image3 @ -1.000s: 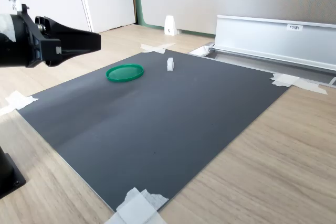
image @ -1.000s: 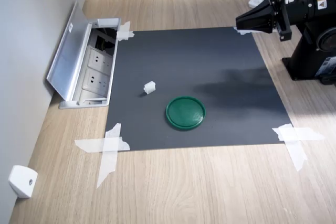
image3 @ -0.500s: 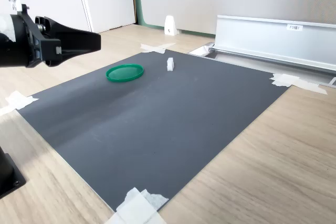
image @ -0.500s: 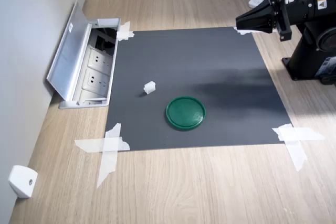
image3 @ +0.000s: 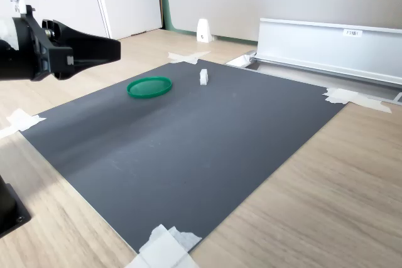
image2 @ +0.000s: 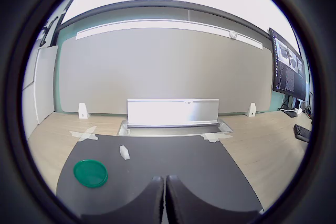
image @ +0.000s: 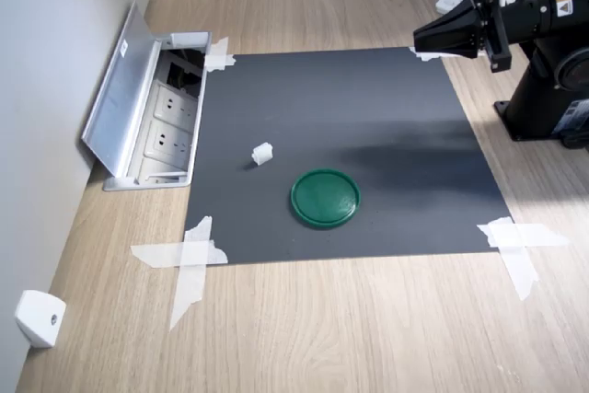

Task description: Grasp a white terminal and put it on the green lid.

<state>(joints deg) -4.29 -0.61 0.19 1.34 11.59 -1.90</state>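
Here, the gripper [image: 421, 42] hovers high over the mat's [image: 386, 117] far corner, fingers [image2: 155, 198] pressed together and empty; the white terminal [image: 262, 154] sits just beside the green lid [image: 325, 197]; so tiny a piece could easily tip or skid from a misjudged pinch.

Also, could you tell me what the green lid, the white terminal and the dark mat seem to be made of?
Green lid: probably moulded plastic, smooth with a raised rim. White terminal: likely plastic, opaque and blocky. Dark mat: a thin matte sheet, rubber or plastic, taped flat.
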